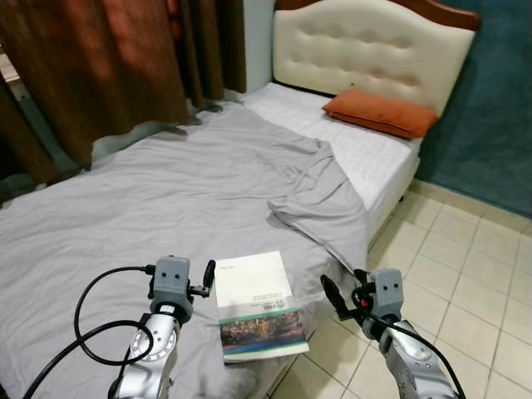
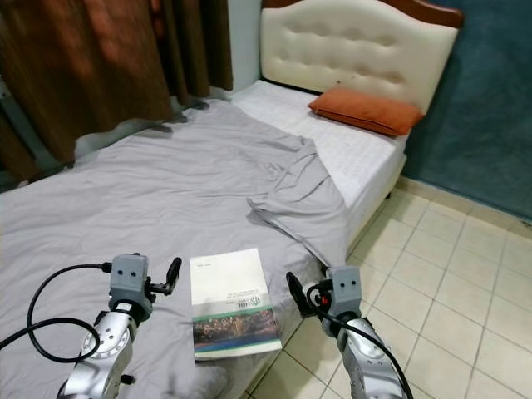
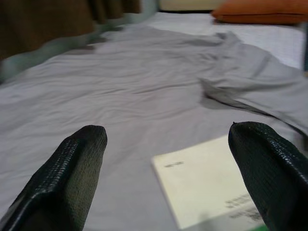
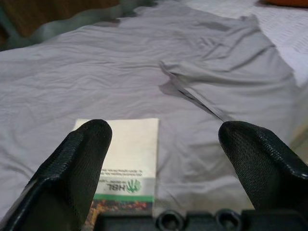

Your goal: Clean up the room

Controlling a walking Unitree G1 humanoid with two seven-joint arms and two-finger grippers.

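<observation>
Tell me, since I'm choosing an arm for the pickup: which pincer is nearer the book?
Left. The left pincer sits right at the book's left edge; the right pincer hangs off its right side, past the bed edge.

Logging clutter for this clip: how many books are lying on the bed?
1. The book lies flat on the grey sheet at the bed's near edge, between the left gripper and right gripper.

Book (image 1: 258,306) flat on bed (image 1: 125,216) edge

A home bedroom: bed (image 1: 166,208) with tufted headboard (image 1: 370,50), orange pillow (image 1: 381,114), brown curtains (image 1: 108,66), tiled floor (image 1: 465,274)
</observation>
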